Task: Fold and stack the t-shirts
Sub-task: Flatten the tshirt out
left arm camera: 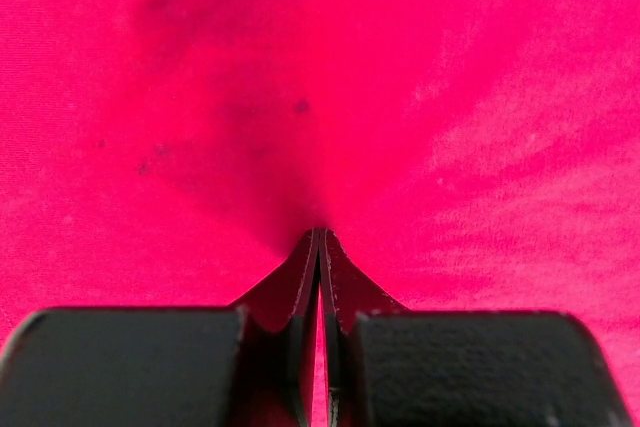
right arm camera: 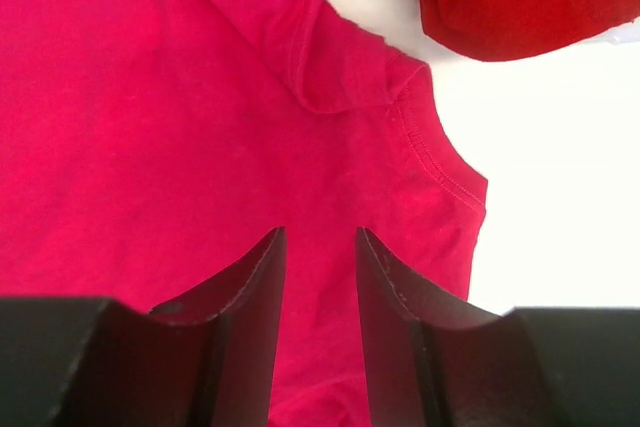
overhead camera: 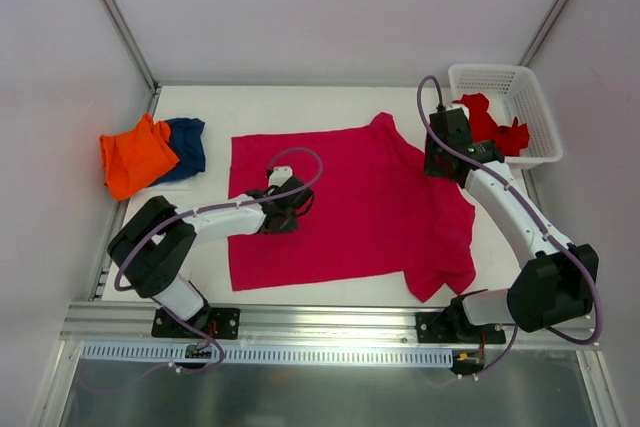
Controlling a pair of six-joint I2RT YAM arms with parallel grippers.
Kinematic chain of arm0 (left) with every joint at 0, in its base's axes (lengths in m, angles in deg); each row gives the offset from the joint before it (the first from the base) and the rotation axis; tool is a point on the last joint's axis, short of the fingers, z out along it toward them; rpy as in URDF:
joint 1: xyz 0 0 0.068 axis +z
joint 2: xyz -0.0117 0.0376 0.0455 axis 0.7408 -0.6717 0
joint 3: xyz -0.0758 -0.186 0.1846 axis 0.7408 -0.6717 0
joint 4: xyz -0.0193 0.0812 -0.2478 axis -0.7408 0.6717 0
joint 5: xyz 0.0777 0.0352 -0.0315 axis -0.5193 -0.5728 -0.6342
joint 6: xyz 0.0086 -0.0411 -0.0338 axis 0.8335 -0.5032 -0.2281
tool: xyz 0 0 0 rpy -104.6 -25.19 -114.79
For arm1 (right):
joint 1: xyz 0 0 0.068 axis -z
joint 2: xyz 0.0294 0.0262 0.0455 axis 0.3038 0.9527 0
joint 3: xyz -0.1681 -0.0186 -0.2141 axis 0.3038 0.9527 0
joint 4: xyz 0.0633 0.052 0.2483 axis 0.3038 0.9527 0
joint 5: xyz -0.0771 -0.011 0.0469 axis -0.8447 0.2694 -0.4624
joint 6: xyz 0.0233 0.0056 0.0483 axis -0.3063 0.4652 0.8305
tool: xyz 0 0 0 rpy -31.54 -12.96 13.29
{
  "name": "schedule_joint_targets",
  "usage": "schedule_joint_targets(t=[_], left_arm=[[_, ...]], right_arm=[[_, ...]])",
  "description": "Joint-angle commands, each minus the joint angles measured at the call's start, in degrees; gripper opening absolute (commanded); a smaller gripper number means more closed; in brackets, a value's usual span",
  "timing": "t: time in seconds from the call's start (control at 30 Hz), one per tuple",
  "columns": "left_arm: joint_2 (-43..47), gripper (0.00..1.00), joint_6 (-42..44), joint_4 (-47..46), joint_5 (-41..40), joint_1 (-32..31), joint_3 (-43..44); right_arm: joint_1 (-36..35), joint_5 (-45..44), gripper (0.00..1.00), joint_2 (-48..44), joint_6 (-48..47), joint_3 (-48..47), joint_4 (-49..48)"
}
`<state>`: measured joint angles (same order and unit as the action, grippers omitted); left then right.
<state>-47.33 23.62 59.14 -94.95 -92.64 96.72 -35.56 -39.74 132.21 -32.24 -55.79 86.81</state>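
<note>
Pink shirt (overhead camera: 350, 207) lay spread flat mid-table (overhead camera: 300, 112), hem toward the left, collar and sleeves toward the right. That layout suits a first fold; none was made yet.

You had the left gripper (left arm camera: 318, 237) low on the shirt's left-centre, fingers pressed together. Creases ran into the tips, so I judged it clamped on a small pinch of cloth, probably to anchor or lift that spot. Whether it caught one layer or both, the wrist view could not show.

You had the right gripper (right arm camera: 320, 237) over the collar end, by the shoulder, fingers apart and nothing between them. That placement reads as lining up to take the sleeve or shoulder edge. I could not tell if the tips touched the cloth.

Orange shirt (overhead camera: 135, 157) and navy shirt (overhead camera: 188, 142) sat at the far left, touching, orange overlapping navy. They looked bundled rather than neatly squared; fold quality was hard to make out from above.

Red shirt (overhead camera: 490, 125) lay crumpled in the basket (overhead camera: 520, 72) at the far right, draped over the near rim, part of it hidden behind the right arm.

The near sleeve looked tucked partly under itself.
</note>
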Motion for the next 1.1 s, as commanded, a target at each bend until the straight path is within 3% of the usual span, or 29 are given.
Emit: schedule_joint_targets(t=[0.0, 0.4, 0.53, 0.6, 0.63, 0.77, 1.07], left_arm=[[1.1, 0.0, -2.0, 14.4, -1.3, 3.1, -5.8], [10.6, 0.0, -3.8, 16.3, -1.8, 7.0, -8.2], [13.0, 0.0, -2.3, 16.6, -2.1, 7.0, -4.9], [13.3, 0.05, -0.3, 16.7, -2.4, 7.0, -0.7], [13.1, 0.25, 0.4, 16.6, -3.5, 7.0, 1.1], [10.4, 0.48, 5.3, 16.7, -10.1, 7.4, 12.7], [-10.8, 0.39, 12.8, 16.7, -2.3, 14.3, 29.6]], right_arm=[[-0.3, 0.1, 0.37, -1.5, 1.6, 0.1, 0.4], [-0.4, -0.4, 0.4, -0.9, 0.6, -0.6, -0.5], [-0.2, 2.8, 0.5, 3.5, 0.4, -3.1, -3.9], [-0.2, 4.2, 0.58, 9.2, -1.5, -8.0, -4.1], [-0.2, 5.4, 0.6, 11.3, -1.8, -9.7, -4.2], [0.9, 10.9, 0.63, 22.3, -1.6, -20.4, -4.7], [2.0, 24.8, 0.65, 50.5, 1.6, -53.1, 3.4]])
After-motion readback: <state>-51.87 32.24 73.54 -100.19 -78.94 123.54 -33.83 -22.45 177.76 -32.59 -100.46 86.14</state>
